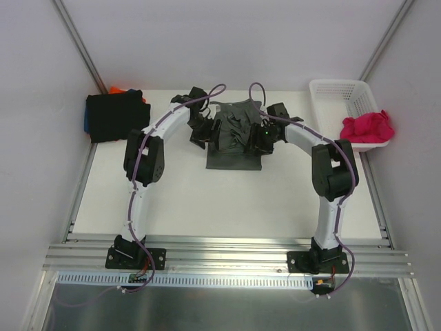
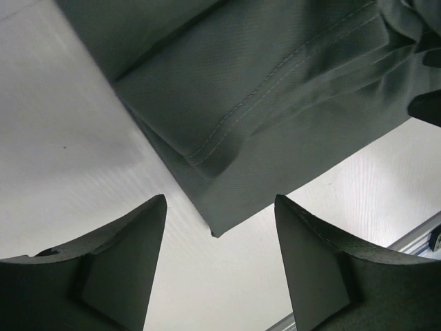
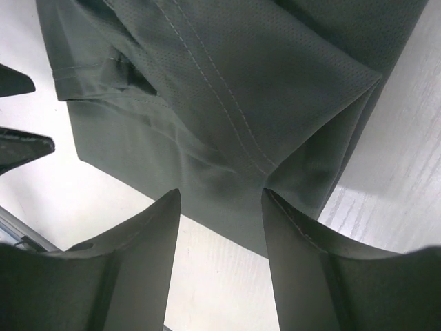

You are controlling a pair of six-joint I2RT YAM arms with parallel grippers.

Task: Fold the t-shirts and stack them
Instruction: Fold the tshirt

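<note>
A dark grey t-shirt [image 1: 236, 141] lies partly folded at the table's far middle; its hemmed edge and a corner show in the left wrist view [image 2: 275, 103] and its folded edge in the right wrist view [image 3: 227, 103]. My left gripper [image 1: 202, 131] is open and empty at the shirt's left edge, just short of the corner [image 2: 219, 200]. My right gripper [image 1: 264, 141] is open at the shirt's right edge, its fingertips [image 3: 219, 193] over the cloth. A magenta-pink t-shirt [image 1: 367, 127] lies crumpled in the white basket. A folded stack, black on top [image 1: 114, 116] with blue and orange beneath, sits far left.
The white lattice basket [image 1: 337, 93] stands at the far right corner. Metal rails run along the table's near edge [image 1: 227, 252] and both sides. White walls enclose the table.
</note>
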